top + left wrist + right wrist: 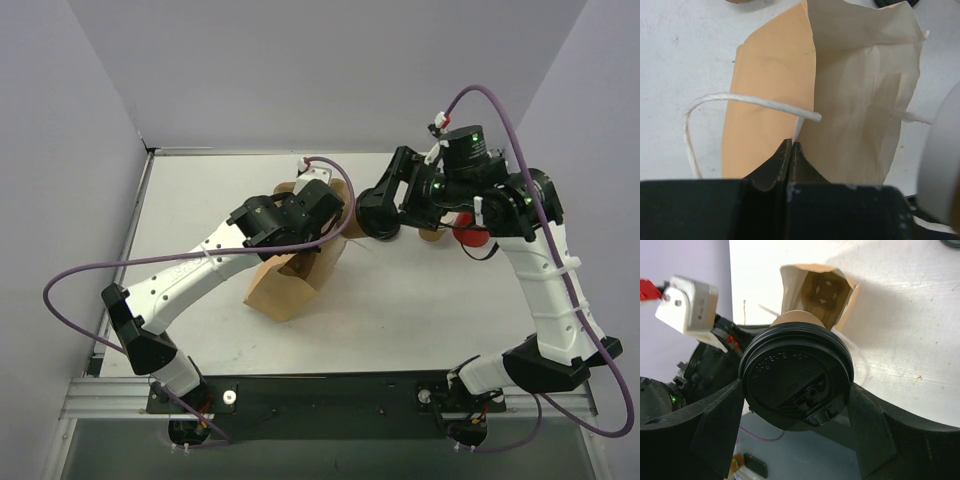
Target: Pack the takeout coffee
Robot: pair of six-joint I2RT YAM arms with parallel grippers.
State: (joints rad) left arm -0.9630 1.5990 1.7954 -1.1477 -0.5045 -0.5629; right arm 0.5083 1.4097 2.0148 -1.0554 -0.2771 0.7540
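Gripping the lidded coffee (797, 377) in my right claw (795, 407), I aim it base-first at the bag (822, 290) mouth just ahead, my left claw (791, 149) pinched shut on the bag's edge.

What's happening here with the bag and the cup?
The left gripper is shut on the rim of a brown paper bag, holding its mouth open. The right gripper grips the lidded coffee cup from both sides and points it at the bag's opening. The cup is not yet inside the bag.
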